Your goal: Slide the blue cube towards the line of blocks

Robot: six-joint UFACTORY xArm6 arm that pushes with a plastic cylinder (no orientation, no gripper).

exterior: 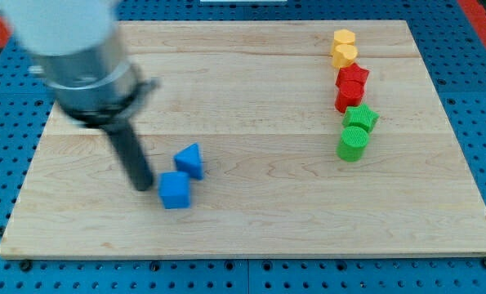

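The blue cube (176,190) lies on the wooden board (251,220), left of centre near the view's bottom. A blue triangular block (190,160) touches it at its upper right. My tip (144,186) sits just left of the blue cube, very close to its left face. A line of blocks runs down the view's right: two yellow blocks (344,47), two red blocks (350,86), a green star (360,118) and a green cylinder (353,144).
The arm's grey housing (79,57) hangs over the board's upper left corner. A blue pegboard (471,65) surrounds the board on all sides.
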